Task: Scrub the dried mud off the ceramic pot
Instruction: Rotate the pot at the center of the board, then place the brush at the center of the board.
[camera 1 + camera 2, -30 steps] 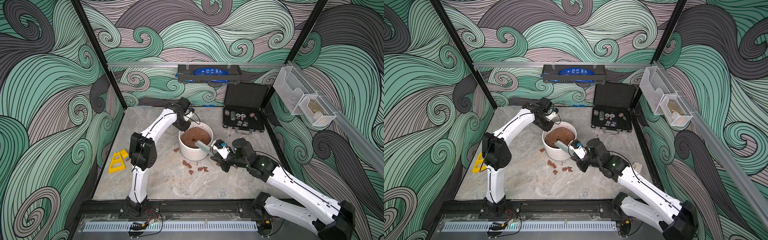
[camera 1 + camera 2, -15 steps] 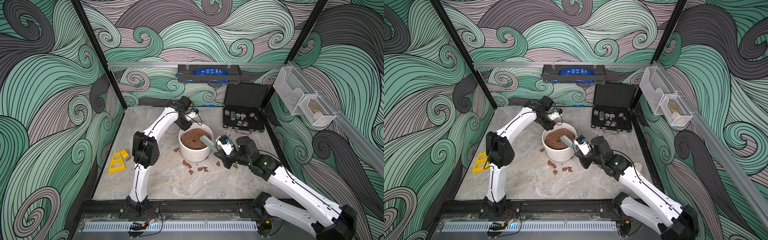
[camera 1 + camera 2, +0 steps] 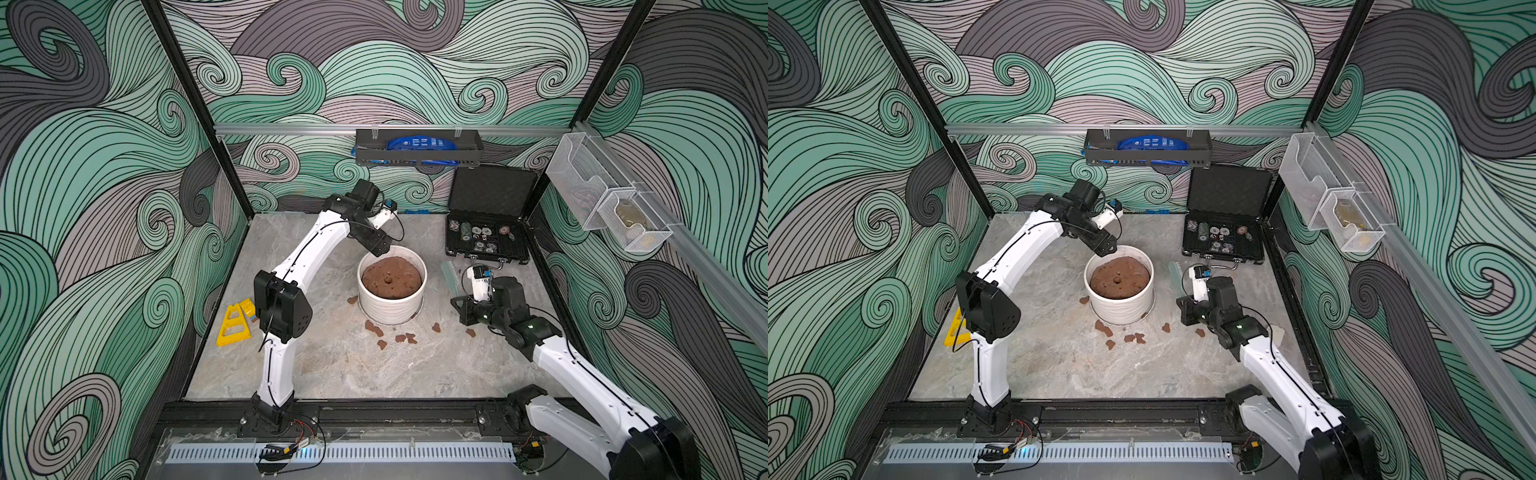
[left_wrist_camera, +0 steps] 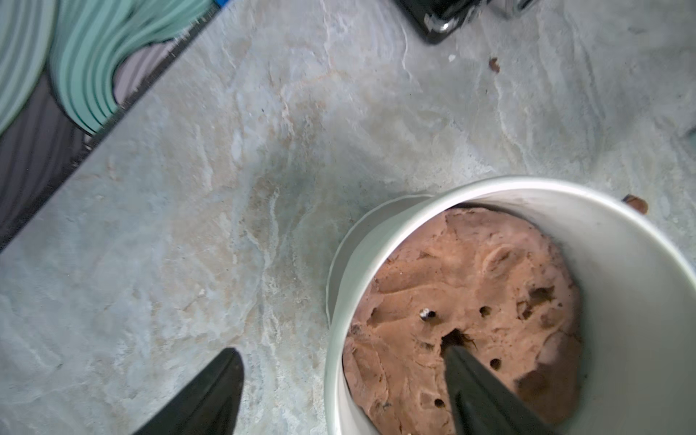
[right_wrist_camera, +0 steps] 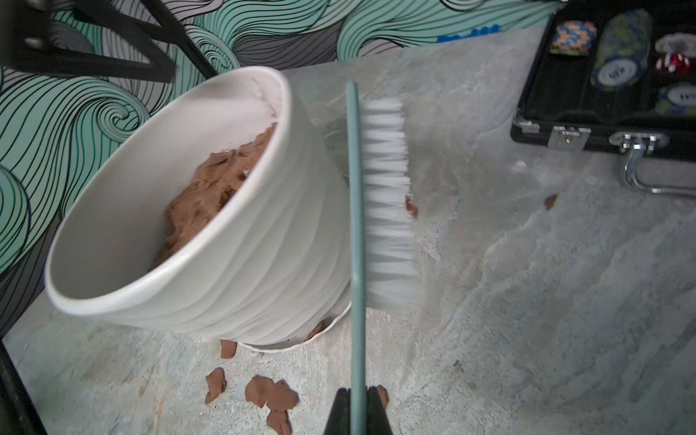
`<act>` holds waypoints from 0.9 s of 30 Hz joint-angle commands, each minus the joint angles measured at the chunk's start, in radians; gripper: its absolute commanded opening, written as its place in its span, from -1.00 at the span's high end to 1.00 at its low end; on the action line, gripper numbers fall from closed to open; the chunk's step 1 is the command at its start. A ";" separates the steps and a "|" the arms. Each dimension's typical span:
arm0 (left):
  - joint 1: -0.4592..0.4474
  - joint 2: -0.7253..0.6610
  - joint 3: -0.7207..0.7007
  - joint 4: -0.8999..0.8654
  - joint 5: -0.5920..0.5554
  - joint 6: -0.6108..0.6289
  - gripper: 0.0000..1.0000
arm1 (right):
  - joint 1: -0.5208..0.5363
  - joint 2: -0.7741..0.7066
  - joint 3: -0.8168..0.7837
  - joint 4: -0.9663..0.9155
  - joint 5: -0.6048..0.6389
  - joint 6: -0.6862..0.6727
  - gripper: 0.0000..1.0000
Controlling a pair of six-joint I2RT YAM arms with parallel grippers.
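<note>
The ceramic pot point(image 3: 390, 309) stands upright mid-table point(image 3: 332, 374), domed soil point(image 3: 390, 277) inside. The ribbed wall seen from the right wrist looks clean, and flakes of dried mud point(image 3: 376, 330) litter the surface round the pot's base. At the pot's far rim hangs the left gripper point(image 4: 341, 352), jaws spread, one finger outside the wall and one above the soil, clamping nothing; it has let go of the rim and is lifting away. Beside the pot and clear of it, toward the poker-chip case point(image 3: 486, 245), the right gripper point(image 5: 357, 399) pinches the green handle of a brush point(image 5: 388, 203), bristles turned away from the pot. The left arm arches high over the pot; the right reaches in low, wrist cocked.
</note>
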 commanded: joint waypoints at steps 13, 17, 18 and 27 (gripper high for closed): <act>0.082 -0.493 -0.598 0.288 -0.114 -0.335 -0.97 | 0.004 0.346 0.034 0.139 0.166 0.253 1.00; 0.082 -0.669 -0.859 0.486 -0.171 -0.394 -0.98 | 0.011 0.386 0.032 0.170 0.172 0.253 0.89; 0.083 -0.690 -0.885 0.492 -0.188 -0.400 -0.98 | 0.013 0.396 0.034 0.172 0.179 0.254 0.84; 0.094 -0.724 -0.985 0.500 -0.257 -0.412 -0.98 | 0.016 0.460 0.071 0.167 0.241 0.229 0.56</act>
